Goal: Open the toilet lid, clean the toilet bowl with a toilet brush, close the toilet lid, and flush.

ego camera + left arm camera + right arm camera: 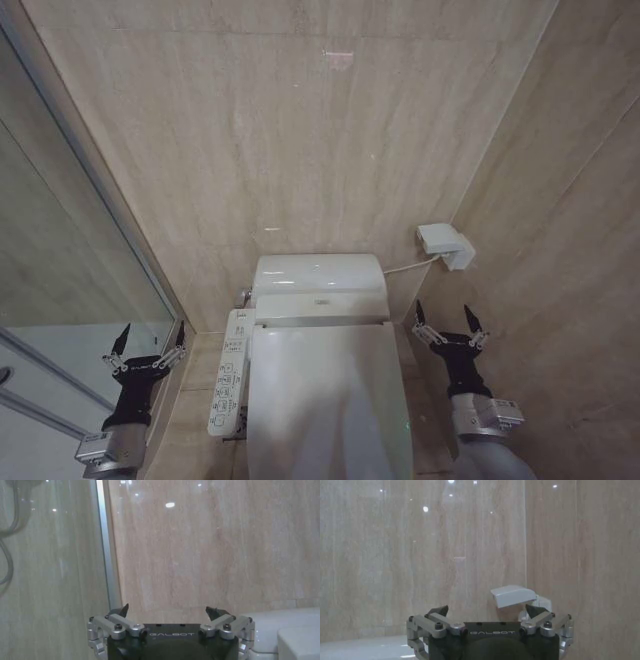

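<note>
Looking down from the head view: toilet lid (pixel 330 400) is down flat over the toilet bowl (pixel 243 455), so whatever is in the bowl is hidden. Lid sits at 6 o'clock, with the white tank cover (pixel 318 287) behind it at 12 o'clock of the lid and a side control panel (pixel 229 385) with rows of buttons along its 9 o'clock edge — button labels too small to read. Left gripper (pixel 146 346) hangs at 9 o'clock of the lid, next to the glass shower partition (pixel 70 250), fingers spread wide, holding nothing, well apart from the lid. Right gripper (pixel 450 327) sits at 3 o'clock of the lid by the side wall, also spread and empty, not touching the toilet. A white wall box (pixel 446 245) with a cable running to the tank sits in the corner at 1 o'clock. Left wrist view adds the partition's metal frame (pixel 107 547) and a shower hose (pixel 7 536) behind the glass, plus a corner of the tank; left gripper (pixel 167 612) reads "GALBOT" on its body. Right wrist view shows the right gripper (pixel 487 612), same "GALBOT" marking, with the wall box (pixel 512 595) close ahead.
</note>
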You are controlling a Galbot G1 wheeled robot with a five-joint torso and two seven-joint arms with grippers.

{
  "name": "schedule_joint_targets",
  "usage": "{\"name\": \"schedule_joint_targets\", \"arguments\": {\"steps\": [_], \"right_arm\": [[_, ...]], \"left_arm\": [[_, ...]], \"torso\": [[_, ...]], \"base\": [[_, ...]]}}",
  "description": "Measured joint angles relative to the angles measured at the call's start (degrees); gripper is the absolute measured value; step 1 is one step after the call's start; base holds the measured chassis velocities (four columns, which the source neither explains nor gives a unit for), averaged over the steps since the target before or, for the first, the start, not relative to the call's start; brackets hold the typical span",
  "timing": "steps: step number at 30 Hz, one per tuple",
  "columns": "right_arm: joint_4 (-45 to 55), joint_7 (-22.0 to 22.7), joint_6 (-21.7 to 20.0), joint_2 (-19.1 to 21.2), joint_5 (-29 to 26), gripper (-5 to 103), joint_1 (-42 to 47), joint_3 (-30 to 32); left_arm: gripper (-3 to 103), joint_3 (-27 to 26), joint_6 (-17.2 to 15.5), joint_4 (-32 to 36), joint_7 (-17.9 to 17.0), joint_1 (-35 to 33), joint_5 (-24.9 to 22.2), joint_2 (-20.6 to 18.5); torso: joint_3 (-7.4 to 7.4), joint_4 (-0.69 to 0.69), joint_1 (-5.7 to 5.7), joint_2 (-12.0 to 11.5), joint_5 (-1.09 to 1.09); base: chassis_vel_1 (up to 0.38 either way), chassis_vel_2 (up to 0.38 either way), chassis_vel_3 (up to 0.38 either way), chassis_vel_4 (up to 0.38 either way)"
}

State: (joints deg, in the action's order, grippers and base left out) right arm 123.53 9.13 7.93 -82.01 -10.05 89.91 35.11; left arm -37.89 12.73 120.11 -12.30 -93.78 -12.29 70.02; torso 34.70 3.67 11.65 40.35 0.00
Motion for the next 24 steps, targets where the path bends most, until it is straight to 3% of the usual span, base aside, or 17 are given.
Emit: {"name": "schedule_joint_targets", "arguments": {"steps": [11, 17, 19, 23, 24], "right_arm": [[-0.01, 0.00, 0.00, 0.00, 0.00, 100, 0.01, 0.00], [0.00, 0.00, 0.00, 0.00, 0.00, 100, 0.01, 0.00], [0.00, 0.00, 0.00, 0.00, 0.00, 100, 0.01, 0.00], [0.00, 0.00, 0.00, 0.00, 0.00, 100, 0.01, 0.00], [0.00, 0.00, 0.00, 0.00, 0.00, 100, 0.01, 0.00]], "left_arm": [[100, -0.01, 0.00, -0.03, 0.00, -0.01, -0.02, 0.00], [100, -0.02, 0.00, -0.05, -0.01, -0.01, -0.03, -0.01], [100, -0.01, 0.00, -0.06, 0.00, -0.01, -0.03, 0.00], [100, -0.02, 0.00, -0.06, -0.01, -0.02, -0.03, 0.00], [100, -0.02, 0.00, -0.06, -0.01, -0.01, -0.03, -0.01]], "torso": [[0.00, 0.00, -0.02, 0.00, 0.02], [-0.01, 0.01, -0.02, 0.01, 0.04], [-0.01, 0.01, -0.02, 0.01, -0.04], [0.00, -0.01, -0.02, 0.01, 0.05], [-0.02, 0.02, -0.03, 0.02, -0.02]], "base": [[0.164, -0.169, -0.168, 0.162], [0.281, -0.271, -0.276, 0.255], [0.288, -0.306, -0.322, 0.308], [0.345, -0.319, -0.351, 0.328], [0.361, -0.405, -0.336, 0.351]]}}
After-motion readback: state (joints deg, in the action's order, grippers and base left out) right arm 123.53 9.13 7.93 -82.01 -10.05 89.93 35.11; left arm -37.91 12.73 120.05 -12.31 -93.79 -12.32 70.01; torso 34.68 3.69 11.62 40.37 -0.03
